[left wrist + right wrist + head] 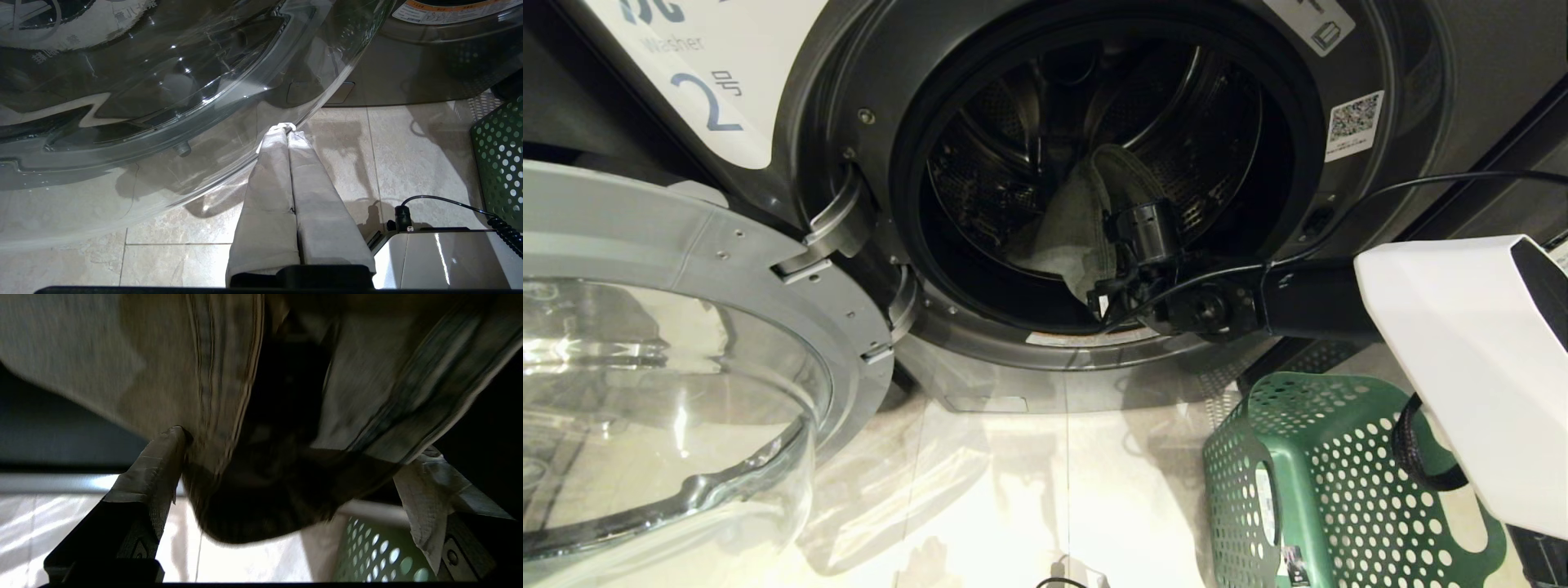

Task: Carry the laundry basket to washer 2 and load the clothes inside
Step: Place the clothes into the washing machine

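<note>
Right wrist view showed the right gripper (286, 473) with jaws spread wide, a garment (229, 388) draped between its fingers (159, 457), not clamped. Garment lay ahead of the jaws, hanging into the drum (1094, 155). Basket (1323, 482) stood below. Left gripper (286, 130) was closed, parked near the door (670, 367).

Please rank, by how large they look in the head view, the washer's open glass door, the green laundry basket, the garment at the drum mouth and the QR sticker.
1. Glass door, though it sits nearest the camera.
2. Green laundry basket, partly cut off.
3. Garment, partly hidden.
4. QR sticker.
</note>
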Available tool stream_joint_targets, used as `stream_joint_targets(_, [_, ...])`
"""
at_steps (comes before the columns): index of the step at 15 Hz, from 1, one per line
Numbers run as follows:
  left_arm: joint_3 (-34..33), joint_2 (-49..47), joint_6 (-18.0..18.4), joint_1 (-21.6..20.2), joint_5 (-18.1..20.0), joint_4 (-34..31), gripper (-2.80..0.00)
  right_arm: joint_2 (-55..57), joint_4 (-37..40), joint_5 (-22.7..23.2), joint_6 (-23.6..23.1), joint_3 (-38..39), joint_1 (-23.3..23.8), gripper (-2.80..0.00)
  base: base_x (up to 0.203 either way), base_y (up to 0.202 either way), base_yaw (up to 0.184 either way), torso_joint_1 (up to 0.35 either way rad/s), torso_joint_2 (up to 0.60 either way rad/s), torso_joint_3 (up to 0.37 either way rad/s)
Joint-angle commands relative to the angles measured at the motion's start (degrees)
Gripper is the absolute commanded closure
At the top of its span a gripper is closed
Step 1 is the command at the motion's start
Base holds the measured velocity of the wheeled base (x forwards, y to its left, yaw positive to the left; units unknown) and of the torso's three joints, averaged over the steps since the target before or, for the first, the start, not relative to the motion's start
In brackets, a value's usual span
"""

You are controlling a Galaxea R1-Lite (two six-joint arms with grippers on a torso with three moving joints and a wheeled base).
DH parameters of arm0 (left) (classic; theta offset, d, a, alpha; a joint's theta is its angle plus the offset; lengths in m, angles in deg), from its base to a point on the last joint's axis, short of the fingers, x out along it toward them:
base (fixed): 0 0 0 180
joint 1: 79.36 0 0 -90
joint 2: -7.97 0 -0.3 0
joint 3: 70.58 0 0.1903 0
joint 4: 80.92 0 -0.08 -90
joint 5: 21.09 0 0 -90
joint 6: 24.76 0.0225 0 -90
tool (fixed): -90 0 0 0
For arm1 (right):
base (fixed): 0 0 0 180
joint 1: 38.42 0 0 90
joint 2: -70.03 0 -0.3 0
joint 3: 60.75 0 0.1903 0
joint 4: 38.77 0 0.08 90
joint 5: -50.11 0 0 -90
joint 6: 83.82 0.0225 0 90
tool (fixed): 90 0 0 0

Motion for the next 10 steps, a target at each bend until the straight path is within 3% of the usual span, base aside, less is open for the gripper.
stream_joint_targets(1, [0.05,-0.09,0.0,0.0,-0.01,0.01,0.0,1.48,-3.58,-1.63,-1.8,-1.8,-0.07,-2.8,0.0,0.0,0.0,0.0,0.0,0.0])
stream_joint_targets(7, [0.0,-0.09,0.0,0.0,-0.01,0.01,0.0,2.8,-12.59,-7.0,-8.62,-1.78,-0.75,-2.8,0.0,0.0,0.0,0.0,0.0,0.0])
stream_joint_targets(10, [0.02,-0.09,0.0,0.0,-0.01,0.01,0.0,-0.23,-12.75,-6.8,-7.01,-1.19,-2.98,-2.8,0.0,0.0,0.0,0.0,0.0,0.0])
